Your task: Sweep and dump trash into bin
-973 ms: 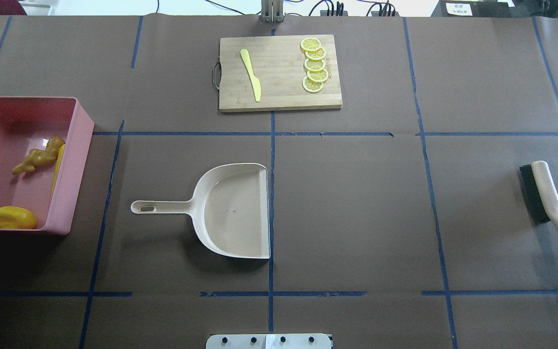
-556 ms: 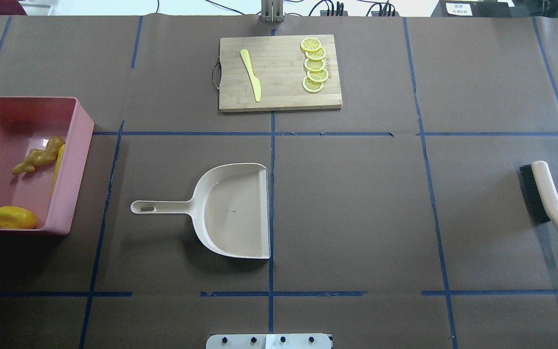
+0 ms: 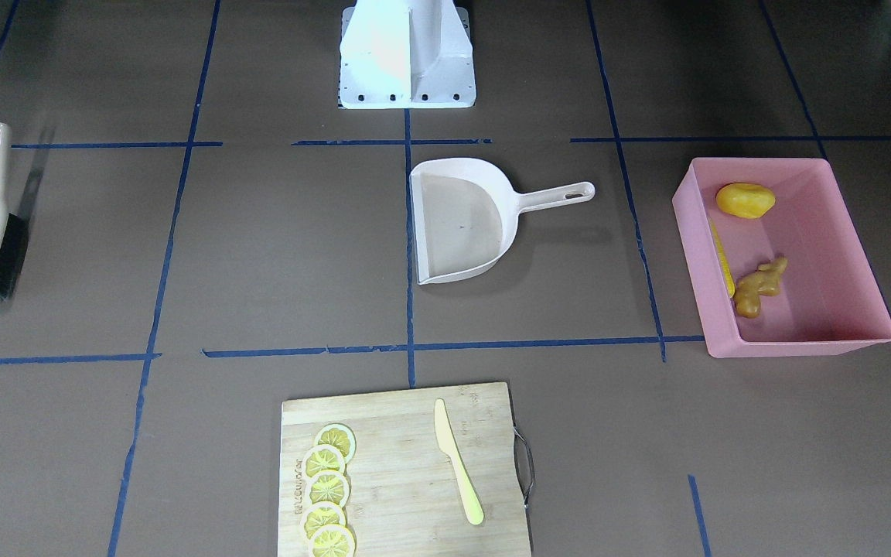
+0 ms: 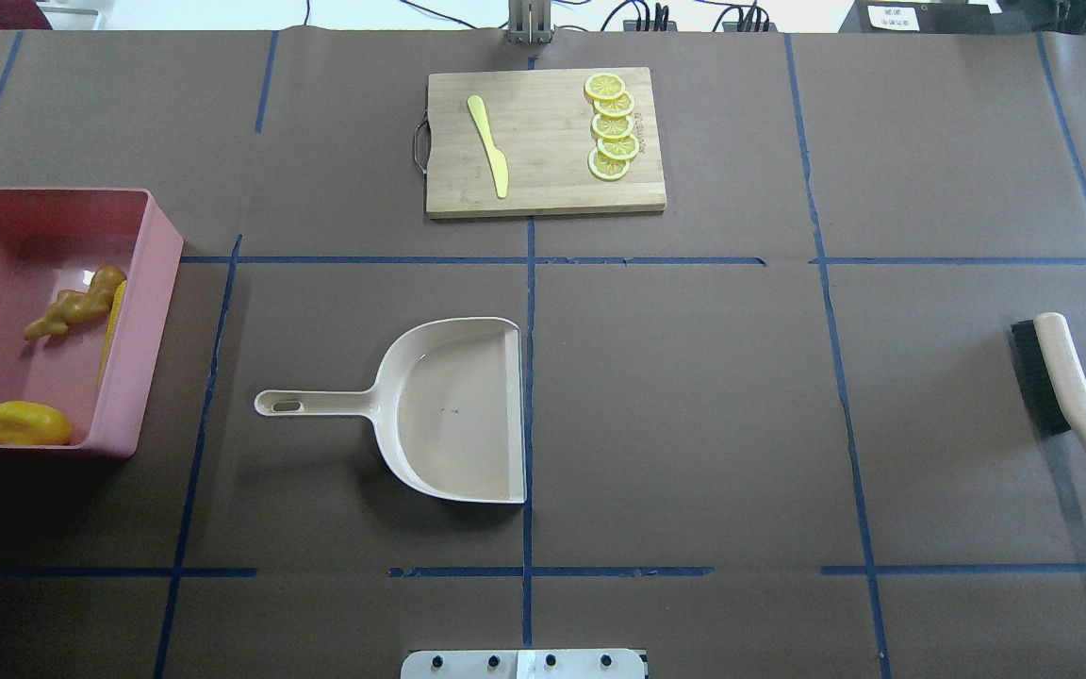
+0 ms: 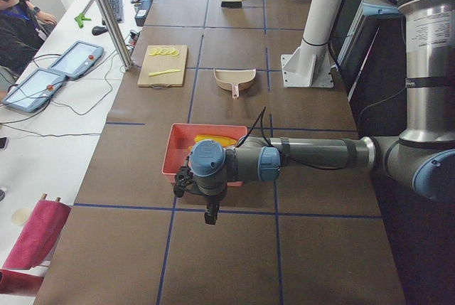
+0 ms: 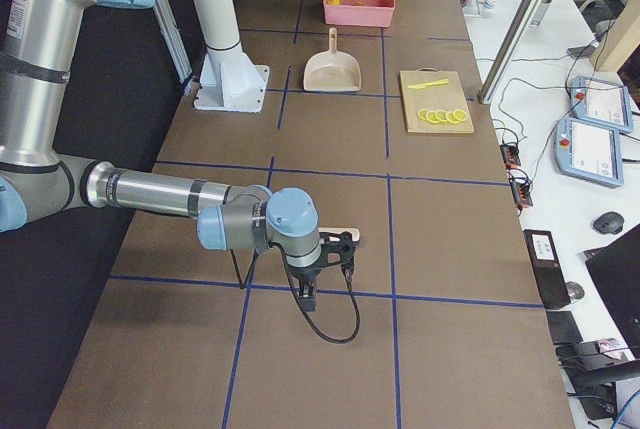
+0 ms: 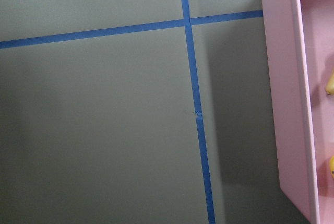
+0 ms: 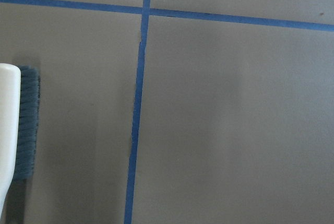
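The pink bin (image 4: 162, 247) stands at the table's left end, also in the front-facing view as the bin (image 3: 694, 232). Inside lie the trash pieces: a tan ginger root (image 4: 72, 307), a corn cob (image 4: 113, 322) against the wall and a yellow potato-like lump (image 4: 26, 423). The beige dustpan (image 4: 453, 415) lies empty mid-table. A beige brush (image 4: 1063, 377) lies at the right end. My left gripper (image 5: 183, 183) hovers just outside the bin's end wall; my right gripper (image 6: 310, 281) is beside the brush. Both show only in side views, so I cannot tell their state.
A wooden cutting board (image 4: 543, 184) with a pale yellow knife (image 4: 488, 146) and several lemon slices (image 4: 611, 127) sits at the far middle. The robot's base plate (image 4: 524, 664) is at the near edge. A person sits at a side desk (image 5: 18, 20).
A dark part of my right gripper at the right edge beside the brush has withdrawn out of the overhead view. Nothing else has moved.
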